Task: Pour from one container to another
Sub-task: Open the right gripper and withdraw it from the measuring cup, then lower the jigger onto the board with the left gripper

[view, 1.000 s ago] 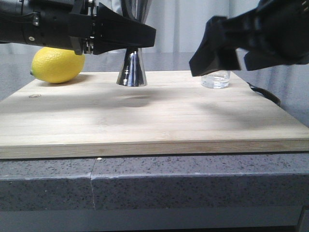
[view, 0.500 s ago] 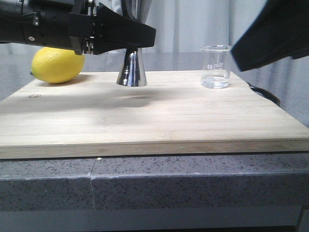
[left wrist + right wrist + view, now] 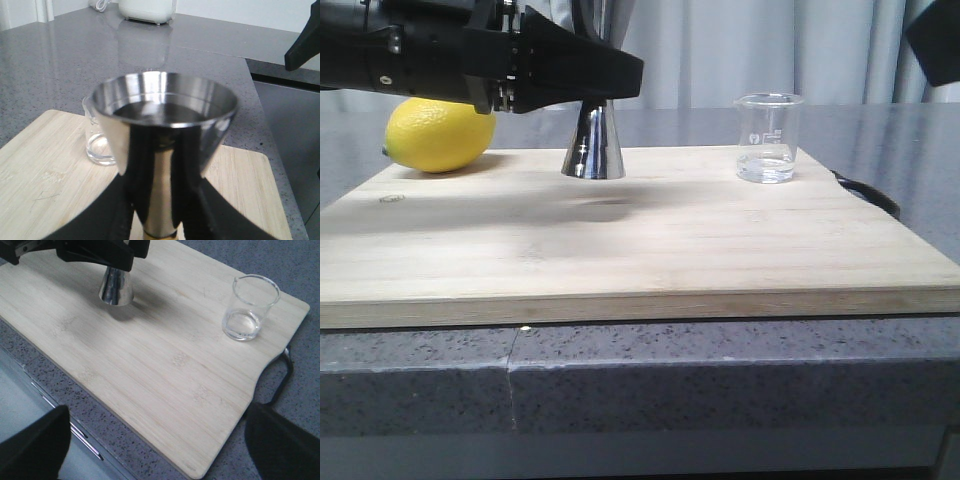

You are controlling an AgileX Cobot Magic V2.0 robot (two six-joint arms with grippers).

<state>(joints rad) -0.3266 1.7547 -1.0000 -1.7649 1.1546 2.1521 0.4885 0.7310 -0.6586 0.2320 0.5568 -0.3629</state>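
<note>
Standing upright near the far right edge of the pale wooden board (image 3: 650, 250), the clear glass beaker (image 3: 768, 138) has open wood all around it. Well to its left, the mirror-bright steel jigger (image 3: 593, 143) is held up above the board, the left gripper (image 3: 159, 210) closed on its narrow waist, arm reaching level. A yellow lemon (image 3: 439, 134) sits behind. The right gripper's fingers (image 3: 32, 447) are spread wide and empty, raised above the board's corner.

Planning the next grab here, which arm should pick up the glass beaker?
Right. The beaker stands free on the right side of the board, and the right fingers hang open above the board with it in view. The left fingers are clamped on the waist of the jigger.
</note>
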